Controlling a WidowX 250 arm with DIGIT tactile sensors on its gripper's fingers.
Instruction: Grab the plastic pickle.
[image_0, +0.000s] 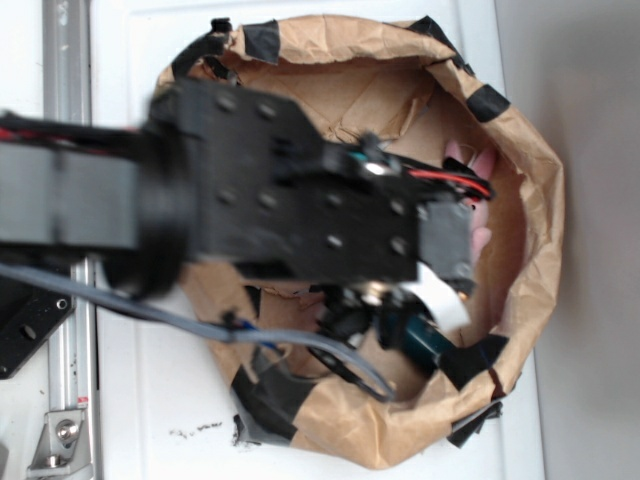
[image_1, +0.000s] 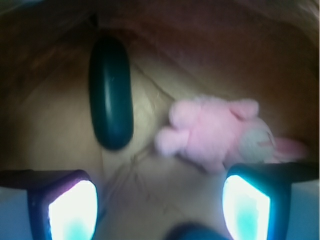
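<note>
The small, smooth, dark teal-green plastic pickle (image_1: 110, 93) lies on the crumpled brown paper floor of the paper bag (image_0: 530, 170), close to the bag's wall. In the wrist view its long axis runs up and down the picture, that is, away from the camera and roughly parallel to the direction in which the fingers point. It sits in the upper left part of this view, ahead of the gripper (image_1: 160, 205) and shifted to the side of the left finger pad (image_1: 74, 210), not centred in the gap.

The jaws are spread wide: the two bright pads stand at the two lower corners of the wrist picture, with bare paper and part of a dark, rounded object between them. The gripper holds nothing.

To the right of the pickle, apart from it by a strip of paper, lies the soft pink plush bunny (image_1: 215, 132). Its body reaches near the right finger pad (image_1: 246, 207), so the bunny is in fact closer to the middle of the gap than the pickle is.

In the exterior view the black arm (image_0: 280, 185) covers most of the bag, and only a dark teal end of the pickle (image_0: 422, 340) shows under the wrist.

In my judgement the coming move turns on this offset: the tool has to shift sideways toward the pickle and then forward, so that the pads close across its short width and do not catch the bunny.
</note>
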